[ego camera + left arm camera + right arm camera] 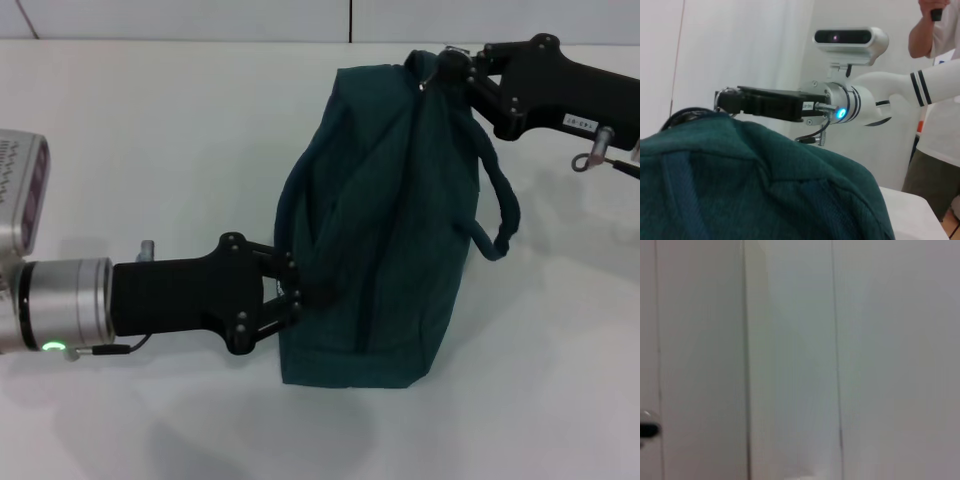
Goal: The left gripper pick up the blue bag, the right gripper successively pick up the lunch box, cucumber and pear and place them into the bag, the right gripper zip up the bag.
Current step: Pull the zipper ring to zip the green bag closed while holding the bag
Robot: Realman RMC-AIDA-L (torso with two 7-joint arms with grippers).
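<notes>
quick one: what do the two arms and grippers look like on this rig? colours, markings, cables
Left gripper: black two-finger linkage body on a ribbed silver cylindrical wrist with a green light and a thin black cable beside it. Right gripper: black boxy linkage body with a small white label; the left wrist view shows its silver wrist with a blue light, a looping black cable and a white arm with dark bands.

Blue bag (765, 190) fills lower frame, teal fabric creased, handle cord at lower left. Right pincer (720, 102) at centre-left, tip at bag's top edge; finger state unclear. White arm behind it, blue light lit. Camera (850, 42) above. Person (940, 125) at right edge.
</notes>
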